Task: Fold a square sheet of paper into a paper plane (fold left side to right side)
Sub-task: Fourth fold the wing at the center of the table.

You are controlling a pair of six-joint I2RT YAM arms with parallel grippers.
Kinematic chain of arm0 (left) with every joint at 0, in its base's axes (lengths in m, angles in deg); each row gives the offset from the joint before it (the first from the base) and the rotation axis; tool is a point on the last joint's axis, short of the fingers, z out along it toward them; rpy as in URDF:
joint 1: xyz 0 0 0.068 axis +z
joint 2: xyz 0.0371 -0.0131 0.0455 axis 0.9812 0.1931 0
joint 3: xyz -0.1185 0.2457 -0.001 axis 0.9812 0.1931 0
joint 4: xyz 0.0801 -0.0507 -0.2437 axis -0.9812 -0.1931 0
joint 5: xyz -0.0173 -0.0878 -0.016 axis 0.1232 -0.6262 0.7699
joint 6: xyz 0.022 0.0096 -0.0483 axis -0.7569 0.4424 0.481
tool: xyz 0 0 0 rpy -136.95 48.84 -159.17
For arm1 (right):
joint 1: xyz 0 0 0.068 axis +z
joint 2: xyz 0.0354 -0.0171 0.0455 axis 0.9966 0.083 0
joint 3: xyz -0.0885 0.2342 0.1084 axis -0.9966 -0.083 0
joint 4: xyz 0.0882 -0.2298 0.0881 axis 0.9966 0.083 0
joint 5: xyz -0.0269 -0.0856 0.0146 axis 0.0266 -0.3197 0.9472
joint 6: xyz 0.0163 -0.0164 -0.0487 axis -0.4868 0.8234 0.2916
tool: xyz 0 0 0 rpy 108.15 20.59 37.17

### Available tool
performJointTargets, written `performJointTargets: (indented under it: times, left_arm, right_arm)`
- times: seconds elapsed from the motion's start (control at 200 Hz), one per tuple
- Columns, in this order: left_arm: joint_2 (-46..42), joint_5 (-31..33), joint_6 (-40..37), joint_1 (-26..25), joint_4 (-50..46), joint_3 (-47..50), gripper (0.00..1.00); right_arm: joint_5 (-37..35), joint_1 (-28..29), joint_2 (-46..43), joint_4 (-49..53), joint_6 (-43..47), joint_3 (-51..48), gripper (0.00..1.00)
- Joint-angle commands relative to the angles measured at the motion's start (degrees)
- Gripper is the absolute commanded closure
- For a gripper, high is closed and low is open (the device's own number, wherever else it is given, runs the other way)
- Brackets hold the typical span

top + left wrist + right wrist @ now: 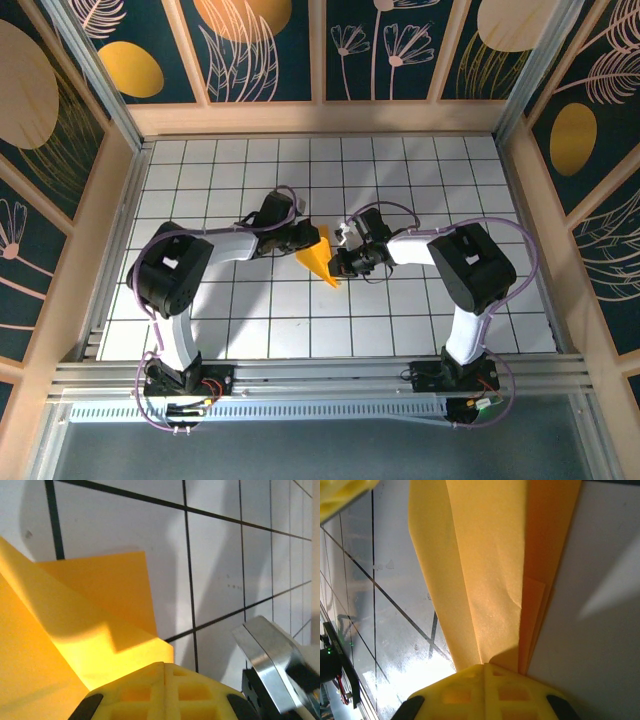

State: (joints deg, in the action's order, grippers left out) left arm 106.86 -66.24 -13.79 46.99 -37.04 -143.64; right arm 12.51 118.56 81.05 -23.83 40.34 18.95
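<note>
Left hand (303, 238): closed. In the left wrist view its yellow pads (145, 695) meet along a centre seam with no gap, and the folded sheet (320, 258) runs in under their upper edge, so the hand appears to pinch the sheet's left margin.

Right hand (345, 255): closed. In the right wrist view its pads (505, 695) meet in the same way, and several stacked layers of the yellow-orange paper converge into the seam. This reads as a grip on the sheet's right margin.

Folded sheet: a narrow wedge near the middle of the table (400, 330), lying between the two hands and touching both. Its broad end faces the far edge of the table. Its tip points toward the near edge and leans slightly to the right. The long axis therefore runs far to near, across the line that joins the hands.

Governing relation: the sheet lies to the right of the left hand and to the left of the right hand, and neither hand is clearly nearer. The left hand sits toward the broad end and the right hand closer to the tip. A left-to-right fold would probably have the left hand carry its margin over the long axis toward the right hand, which would act as the anchor.

Risk (judged): thin layered paper may slip or buckle if both hands pull apart.
</note>
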Motion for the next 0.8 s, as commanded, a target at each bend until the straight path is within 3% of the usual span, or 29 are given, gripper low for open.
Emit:
performJointTargets:
  times: [0.0, 0.46, 0.796]
  left_arm:
    - [-0.32, -2.43, 0.67, -1.22, 3.79, 3.4, 1.0]
    - [2.27, -2.92, 1.73, -2.76, 8.01, 5.3, 1.0]
    - [4.71, 2.31, 0.32, -2.66, 5.59, 4.18, 1.0]
  right_arm:
    - [-7.65, -0.25, 3.6, 6.61, 1.34, -1.55, 1.0]
    - [-11.32, -0.27, 4.44, 9.67, 2.38, -0.54, 1.0]
    - [-13.32, -0.27, 4.83, 11.79, 3.56, -0.06, 1.0]
